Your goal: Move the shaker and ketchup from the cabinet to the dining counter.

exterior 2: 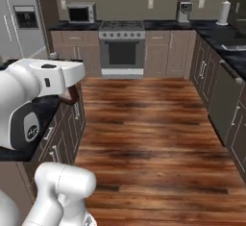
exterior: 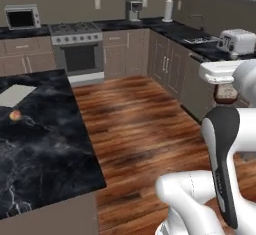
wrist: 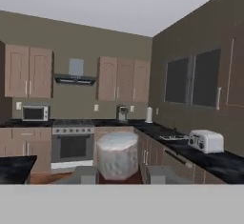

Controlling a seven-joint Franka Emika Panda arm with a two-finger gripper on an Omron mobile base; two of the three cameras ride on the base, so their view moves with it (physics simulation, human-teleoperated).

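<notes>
- ketchup — clamped between the two finger tips of the gripper; the hand view shows it as a pale, mottled cylinder standing upright between the tips, with its lower part hidden behind them
- same ketchup in the left base view: a dark reddish-brown body directly beneath the white hand, carried in the air above the wooden floor; it is well apart from the dining counter, which lies to the left of that view
- right base view: the ketchup shows as a dark reddish patch under the hand, close beside the edge of the dining counter; whether it overhangs the marble cannot be told
- gripper state: jaws standing wide apart around the bottle, with contact on both sides
- dining counter surface — carries a flat pale rectangle and, near it, a small rounded orange-tinted item; the item is too small to identify
- surroundings: steel oven against the far wall; microwave on the worktop to its left; coffee machine and paper roll to its right; white toaster on the right-hand worktop
- wooden wall cabinets hang above the worktops, with their doors shut
</notes>
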